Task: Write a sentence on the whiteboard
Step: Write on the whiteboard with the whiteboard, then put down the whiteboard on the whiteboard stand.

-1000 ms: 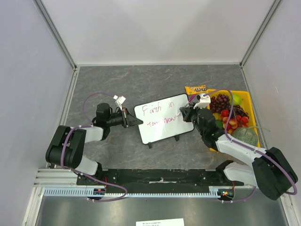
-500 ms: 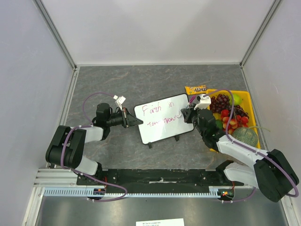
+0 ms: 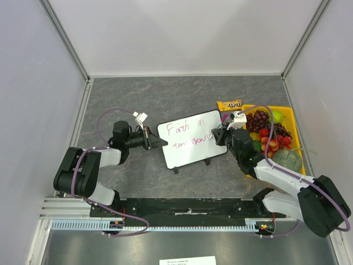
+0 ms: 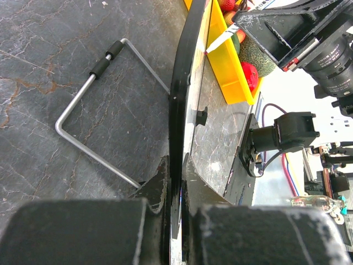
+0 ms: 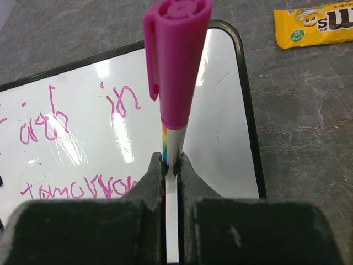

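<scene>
The left gripper (image 3: 159, 142) clamps the stiff, probably light whiteboard (image 3: 187, 155) by its edge; the right gripper (image 5: 172, 165) pinches the marker (image 5: 176, 55).

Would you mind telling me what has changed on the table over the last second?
The right gripper, shut on the pink marker, edged slightly rightward along the sentence's second line. The left gripper stays clamped on the whiteboard's edge; whiteboard, fruit tray and candy packet have not moved.
</scene>
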